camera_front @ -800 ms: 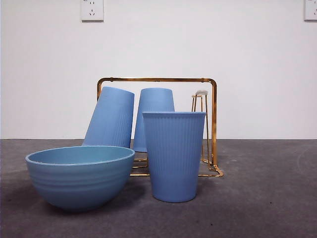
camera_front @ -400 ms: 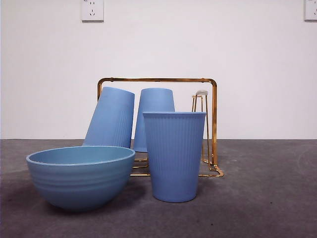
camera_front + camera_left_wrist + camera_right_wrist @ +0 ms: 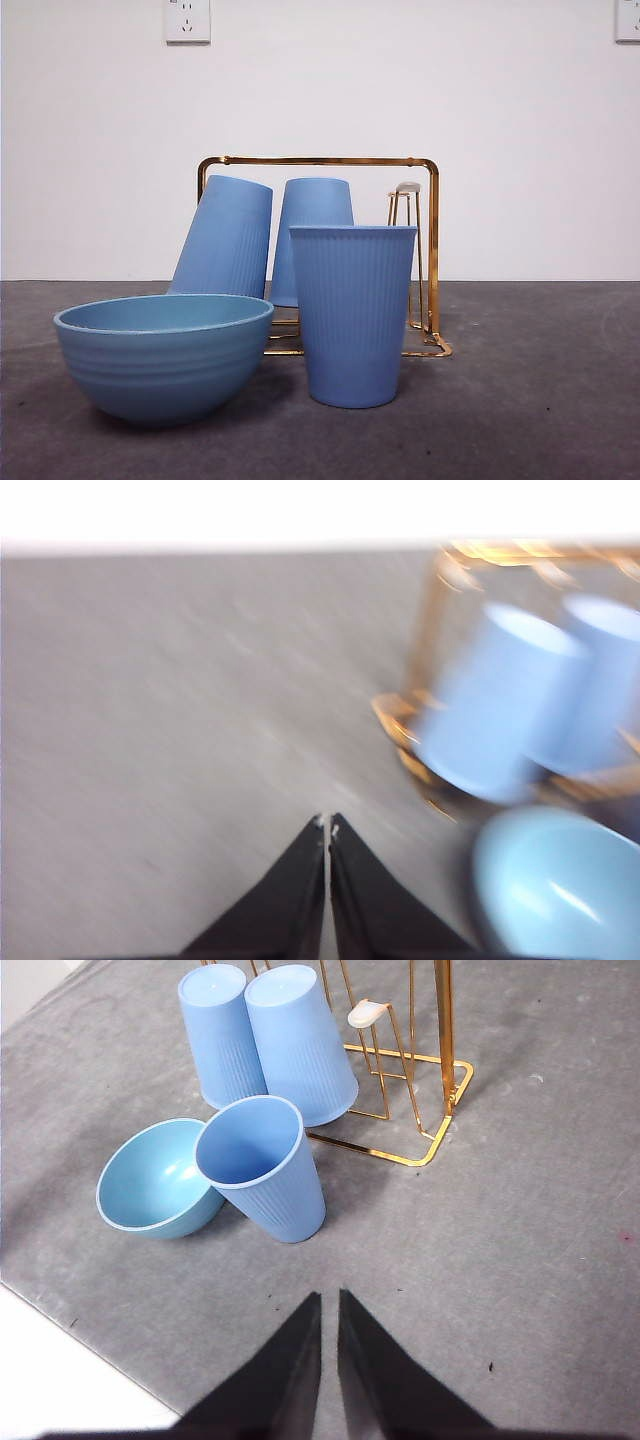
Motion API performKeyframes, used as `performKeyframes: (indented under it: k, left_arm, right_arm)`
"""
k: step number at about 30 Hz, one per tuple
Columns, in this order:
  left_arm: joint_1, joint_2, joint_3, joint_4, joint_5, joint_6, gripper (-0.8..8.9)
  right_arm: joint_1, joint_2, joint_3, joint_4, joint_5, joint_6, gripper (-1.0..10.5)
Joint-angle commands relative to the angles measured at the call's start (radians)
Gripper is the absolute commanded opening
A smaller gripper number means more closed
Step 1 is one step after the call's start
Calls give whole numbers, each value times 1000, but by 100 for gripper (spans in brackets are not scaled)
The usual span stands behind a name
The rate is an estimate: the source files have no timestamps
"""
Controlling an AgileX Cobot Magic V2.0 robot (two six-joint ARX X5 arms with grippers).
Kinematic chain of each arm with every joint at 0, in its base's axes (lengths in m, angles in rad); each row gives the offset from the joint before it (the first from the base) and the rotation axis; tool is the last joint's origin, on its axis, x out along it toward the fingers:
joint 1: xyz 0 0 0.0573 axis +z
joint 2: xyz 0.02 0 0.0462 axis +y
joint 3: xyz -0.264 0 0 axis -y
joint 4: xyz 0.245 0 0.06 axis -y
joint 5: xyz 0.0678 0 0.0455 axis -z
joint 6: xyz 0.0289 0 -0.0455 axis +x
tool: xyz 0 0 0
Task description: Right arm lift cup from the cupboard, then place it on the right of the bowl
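Observation:
A light-blue ribbed cup (image 3: 352,315) stands upright on the grey mat just right of the wide blue bowl (image 3: 160,355), in front of the gold wire cupboard (image 3: 432,250). The right wrist view shows the cup (image 3: 262,1167), the bowl (image 3: 155,1180) and the cupboard (image 3: 395,1110). Two more cups (image 3: 225,240) (image 3: 312,230) sit upside down on the cupboard's pegs. My right gripper (image 3: 329,1300) is shut and empty, raised well back from the cup. My left gripper (image 3: 327,826) is shut and empty, over the mat beside the bowl (image 3: 555,890) and cupboard (image 3: 430,630).
One bare peg with a white tip (image 3: 406,187) stands at the cupboard's right end. The grey mat (image 3: 540,400) covers the table; its edge over a white surface shows in the right wrist view (image 3: 60,1380). A white wall with sockets (image 3: 186,20) is behind.

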Motion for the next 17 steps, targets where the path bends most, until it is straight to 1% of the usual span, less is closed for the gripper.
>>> performKeyframes:
  k: [1,3,9,15,17]
  left_arm:
    - [62,-66,-124,105,21,35,6]
    - [93,-109,-195,140,23,35,5]
    - [135,-168,-305,170,23,39,6]
    - [144,-167,-354,252,24,36,6]
    - [150,-167,-356,250,24,36,6]
  right_arm:
    - [6,3,10,11,-1,-8,26]
    - [6,3,10,11,0,-8,26]
    - [6,3,10,11,0,-8,26]
    - [6,3,10,11,0,-8,26]
    - [6,3,10,11,0,-8,26]
